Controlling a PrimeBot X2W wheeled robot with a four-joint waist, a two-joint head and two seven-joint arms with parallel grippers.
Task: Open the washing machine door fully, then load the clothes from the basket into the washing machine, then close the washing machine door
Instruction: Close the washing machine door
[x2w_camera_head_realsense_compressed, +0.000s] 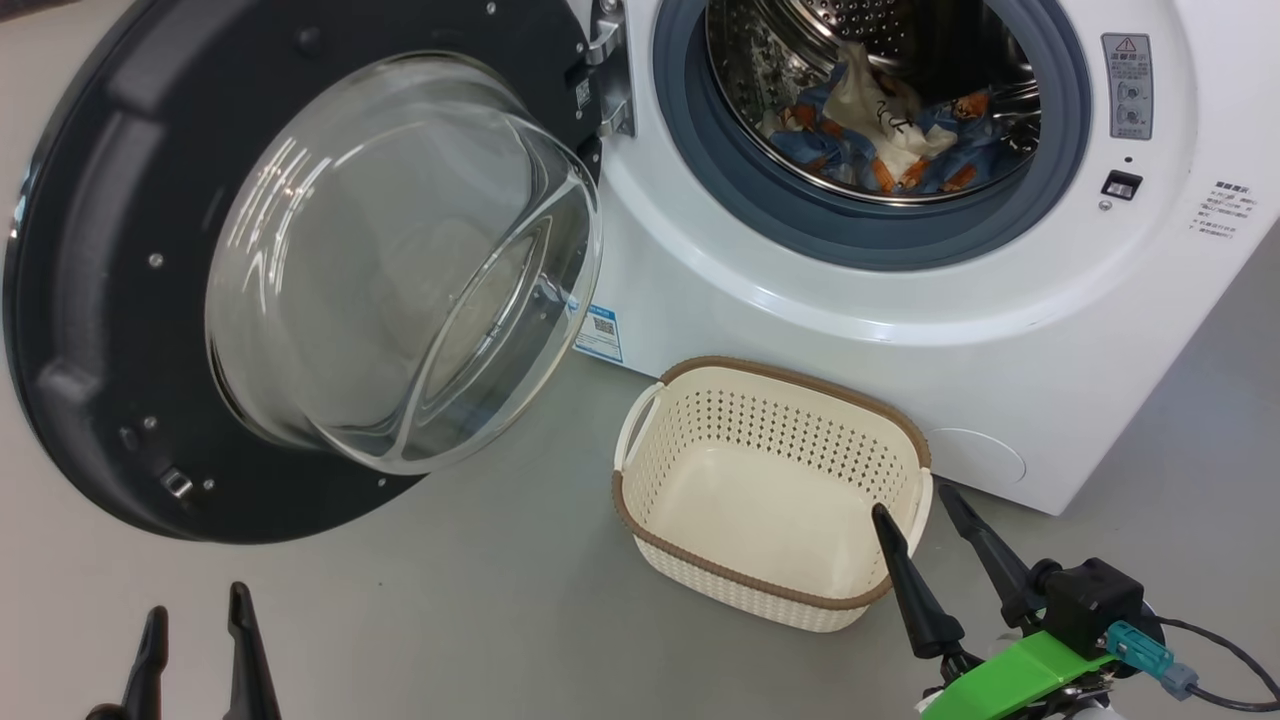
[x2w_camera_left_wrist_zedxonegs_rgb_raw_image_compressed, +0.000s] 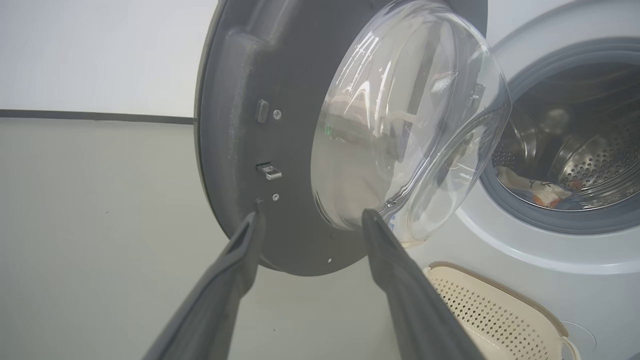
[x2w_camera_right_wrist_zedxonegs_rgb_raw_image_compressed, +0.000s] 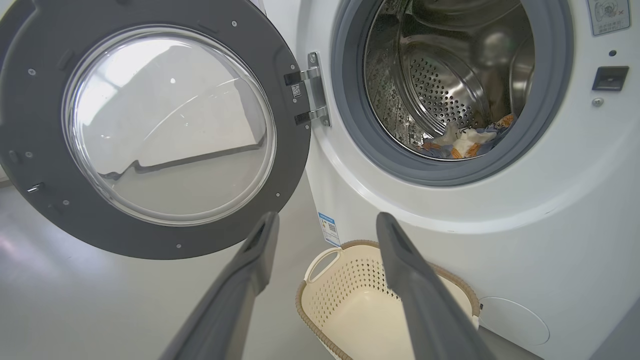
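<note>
Nearest you, the left gripper (x2w_camera_head_realsense_compressed: 197, 640) sits low at the left, its jaws spread wide with nothing in them. The right gripper (x2w_camera_head_realsense_compressed: 917, 515) is just as wide and just as empty, its fingers poised at the near right corner of the basket (x2w_camera_head_realsense_compressed: 770, 425). Lift that arm carelessly and a finger could hook the rim and drag or tip the basket.

The basket stands bare on the floor, just in front of the washer (x2w_camera_head_realsense_compressed: 800, 310) and below its opening. The clothes (x2w_camera_head_realsense_compressed: 880, 140) lie in the drum, so by my reading only the closing is left.

To the left, the door (x2w_camera_head_realsense_compressed: 110, 300) hangs wide open, its glass bowl bulging toward you. Push on the black ring, not the glass: the bowl is smooth and curved, and a finger would likely skid off it. Watch the door's lower edge as it swings right. I cannot tell whether it clears the basket's rim, and a catch there would stop the door short.

Farthest in, the cream piece sits close to the drum's front lip. If any cloth spills onto the seal, the door may trap it and fail to latch.
</note>
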